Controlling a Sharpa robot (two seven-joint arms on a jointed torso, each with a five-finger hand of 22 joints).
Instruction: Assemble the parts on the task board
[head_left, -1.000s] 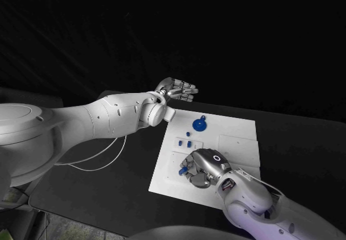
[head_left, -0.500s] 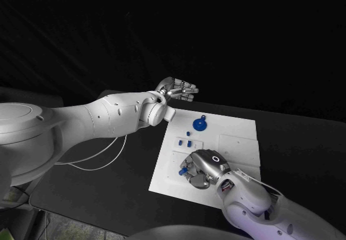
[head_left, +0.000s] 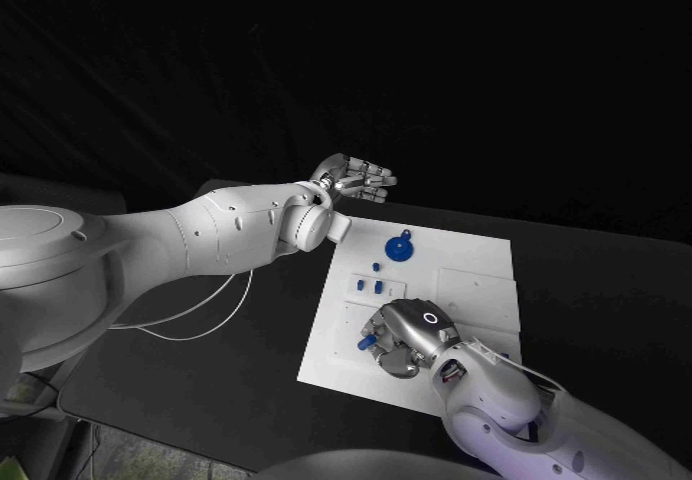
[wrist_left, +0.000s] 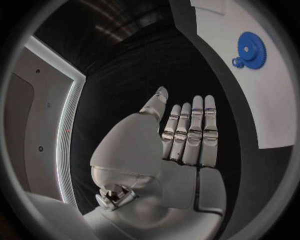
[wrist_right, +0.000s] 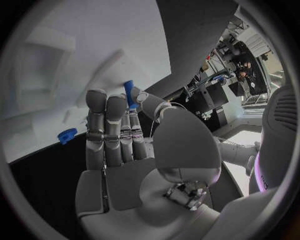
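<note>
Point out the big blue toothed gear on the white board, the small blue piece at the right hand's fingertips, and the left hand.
Big blue toothed gear (wrist_left: 252, 49), left wrist view, its face.
Small blue piece (wrist_right: 129, 93), right wrist view, its shaft.
Left hand (wrist_left: 187, 132), left wrist view, fingers.

The right hand (head_left: 408, 338) sits low over the near-left part of the task board (head_left: 476, 300), crowding the small blue pegs (head_left: 371, 287) beside it. The blue gear (head_left: 400, 247) stands unobstructed at the far end. The left hand (head_left: 356, 178) hovers beyond the board's far corner, well apart from the parts.
</note>
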